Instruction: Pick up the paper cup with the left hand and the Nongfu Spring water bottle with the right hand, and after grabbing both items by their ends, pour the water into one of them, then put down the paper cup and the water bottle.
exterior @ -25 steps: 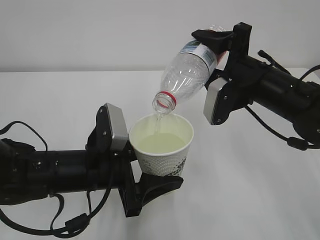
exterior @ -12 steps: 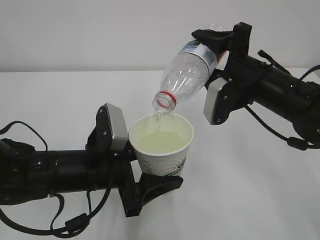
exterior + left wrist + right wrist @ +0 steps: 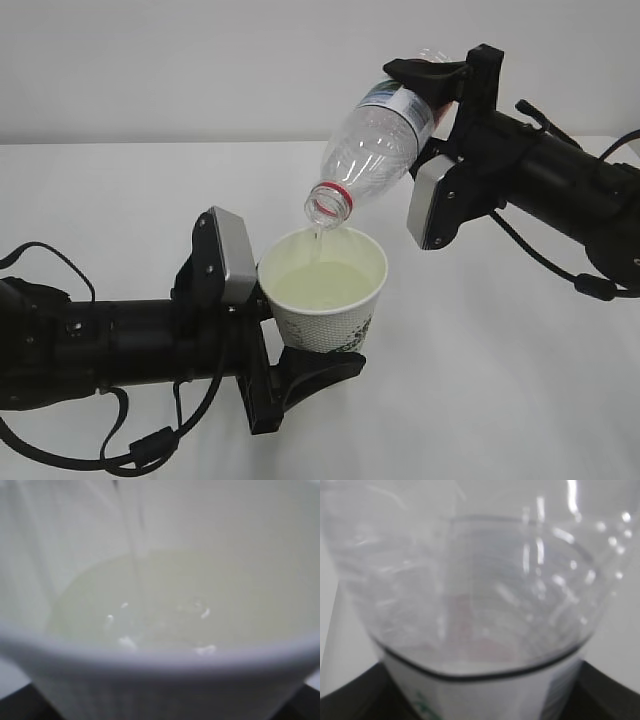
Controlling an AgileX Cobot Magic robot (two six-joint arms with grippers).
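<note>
The pouring step is in hand. The left hand, a black gripper with flat grey pads, has its jaws closed around the small white tapered paper cup with dark green print, gripping it low on the wall near its base. The cup stands upright, lifted clear of the white table, at the centre of the exterior view.

The right hand, the matching black gripper, clamps the clear ribbed plastic Nongfu Spring water bottle at its bottom end, jaws set wide to the bottle's girth. The bottle is tilted steeply, neck down and to the left, its open mouth with the red neck ring just above the cup's rim, not touching it.

A thin stream of clear water falls from the mouth into the cup. The left wrist view confirms it — a fine thread entering a pool that fills the lower part of the cup, with bubbles on the surface. The bottle looks nearly empty, though the blurred right wrist view does not settle what remains.

Assessment: the pour is close to its end. The next move calls for rolling the bottle back upright without its neck catching the rim, then lowering both items to the table — the cup kept level, since it now carries liquid and any tilt or squeeze could spill it.
</note>
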